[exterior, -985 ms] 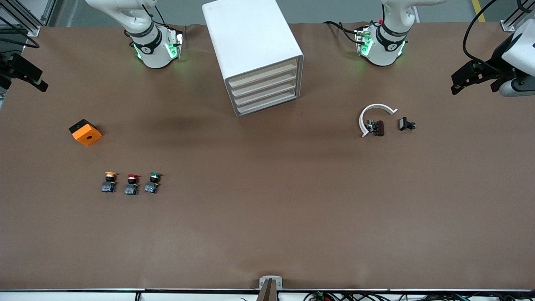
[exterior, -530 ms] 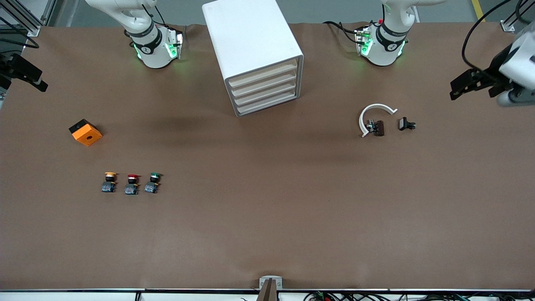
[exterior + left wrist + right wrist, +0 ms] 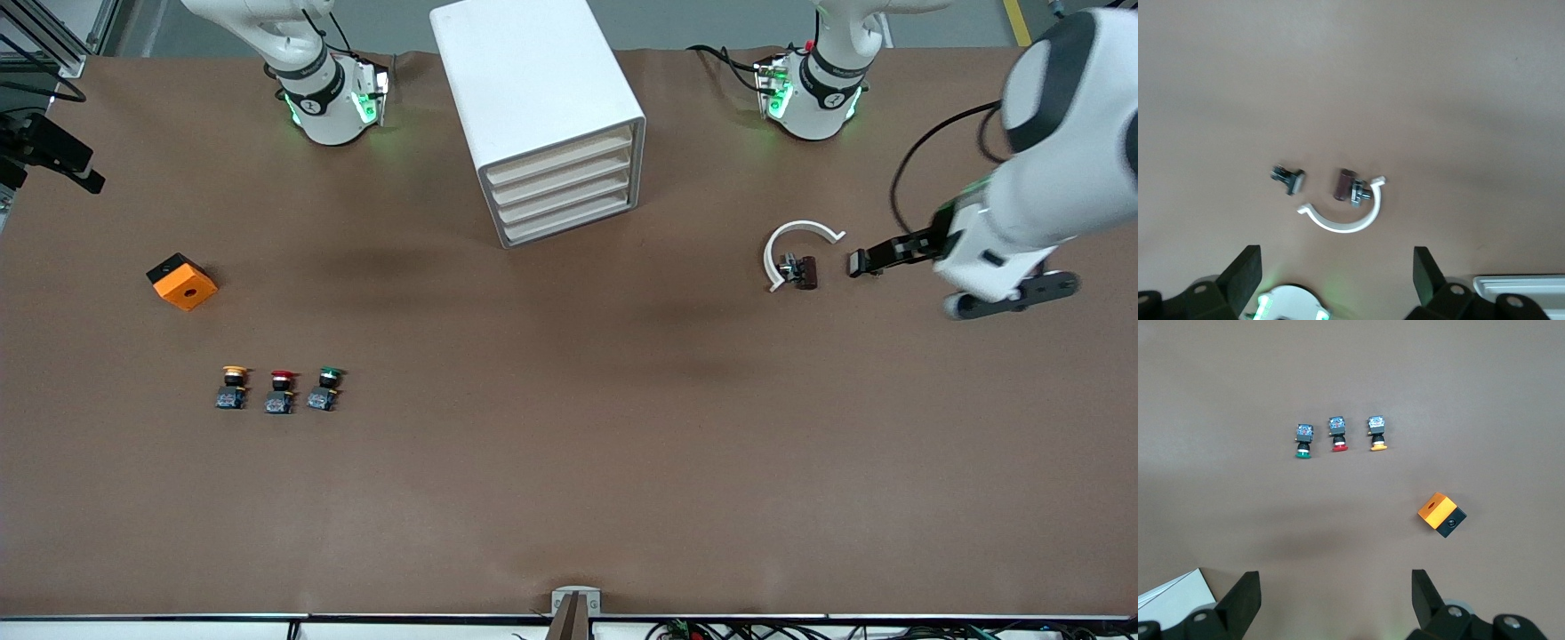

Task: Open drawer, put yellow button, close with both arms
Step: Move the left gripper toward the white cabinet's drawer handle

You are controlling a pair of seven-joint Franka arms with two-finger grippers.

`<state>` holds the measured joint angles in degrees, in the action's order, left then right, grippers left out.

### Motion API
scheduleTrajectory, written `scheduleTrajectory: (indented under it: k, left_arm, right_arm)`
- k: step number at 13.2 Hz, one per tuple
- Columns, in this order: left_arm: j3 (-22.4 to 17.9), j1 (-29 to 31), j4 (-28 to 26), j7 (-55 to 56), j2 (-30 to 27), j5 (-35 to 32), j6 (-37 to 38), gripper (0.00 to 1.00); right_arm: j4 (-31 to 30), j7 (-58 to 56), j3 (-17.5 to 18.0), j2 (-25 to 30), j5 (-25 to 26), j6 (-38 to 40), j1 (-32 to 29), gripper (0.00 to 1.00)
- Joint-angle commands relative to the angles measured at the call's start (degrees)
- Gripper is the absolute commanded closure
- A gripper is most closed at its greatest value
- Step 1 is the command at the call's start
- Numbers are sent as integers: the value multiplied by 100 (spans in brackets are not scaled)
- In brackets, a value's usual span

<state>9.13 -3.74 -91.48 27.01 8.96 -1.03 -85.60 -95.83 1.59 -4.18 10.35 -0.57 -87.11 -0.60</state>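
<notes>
The drawer [image 3: 560, 158] is the uppermost of four cream-fronted ones in the white cabinet [image 3: 524, 71], and it is shut. The yellow button [image 3: 234, 385] stands on the table toward the right arm's end, beside a red one [image 3: 281, 389] and a green one [image 3: 327, 388]. It also shows in the right wrist view [image 3: 1377, 433]. My left gripper [image 3: 889, 252] hangs open and empty high over small parts near the left arm's end; its open state shows in the left wrist view [image 3: 1336, 260]. My right gripper [image 3: 76, 173] hangs open and empty [image 3: 1335, 583] high over the table's right-arm end.
An orange and black block [image 3: 182, 281] lies farther from the front camera than the buttons. A white ring piece [image 3: 796, 236], a brown cylinder [image 3: 805, 271] and a small black part [image 3: 857, 263] lie toward the left arm's end.
My left arm has swung in from the table's end and now hangs over the small black part. The right arm has barely moved. Nothing on the table has shifted.
</notes>
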Motion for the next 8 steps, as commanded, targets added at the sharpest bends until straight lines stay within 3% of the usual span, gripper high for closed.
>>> scheduleTrajectory:
  k: [1, 4, 8]
  left_arm:
    - [45, -232, 183, 933, 368, 416, 43, 0]
    - [54, -565, 709, 1962, 1088, 735, 8, 0]
    - [54, -1215, 1026, 3631, 1721, 875, -202, 0]
  right_arm:
    - [-121, 17, 92, 142, 31, 54, 24, 0]
    - [-121, 17, 84, 151, 31, 45, 86, 0]
    - [-138, -193, 49, 142, 31, 37, 51, 0]
